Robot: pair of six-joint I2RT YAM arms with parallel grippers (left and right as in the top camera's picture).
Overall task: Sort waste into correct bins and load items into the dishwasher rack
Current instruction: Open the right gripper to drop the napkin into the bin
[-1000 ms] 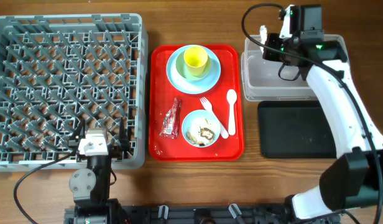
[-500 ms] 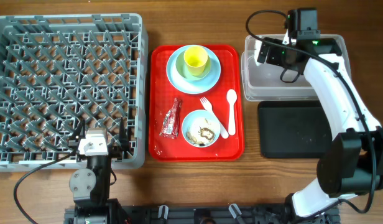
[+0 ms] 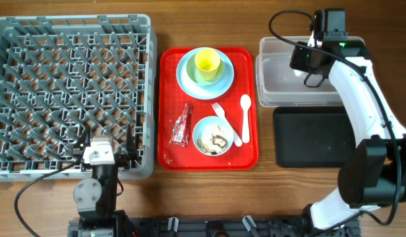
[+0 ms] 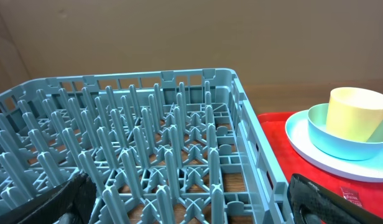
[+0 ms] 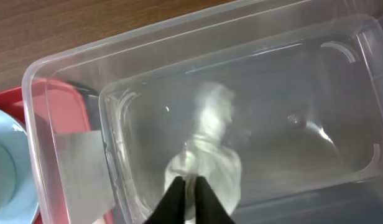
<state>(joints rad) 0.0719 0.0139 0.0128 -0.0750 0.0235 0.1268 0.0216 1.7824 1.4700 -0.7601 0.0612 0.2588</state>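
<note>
Evidently paper disposal: right claw (image 5: 189, 198) low over clear tub (image 5: 303, 87).
Jaws drawn almost together; whether a fold is pinched, cannot tell. Crumpled white paper (image 5: 207, 155) sits blurred just ahead of and below the tips, inside the tub. Judged feather-light, soft, springy: pinch its thickest bunch; may cling. Left claw (image 4: 185, 202) gapes wide, empty, above dishwasher rack (image 4: 241, 124).

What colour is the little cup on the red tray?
The cup is yellow; the overhead view shows it best.
</note>
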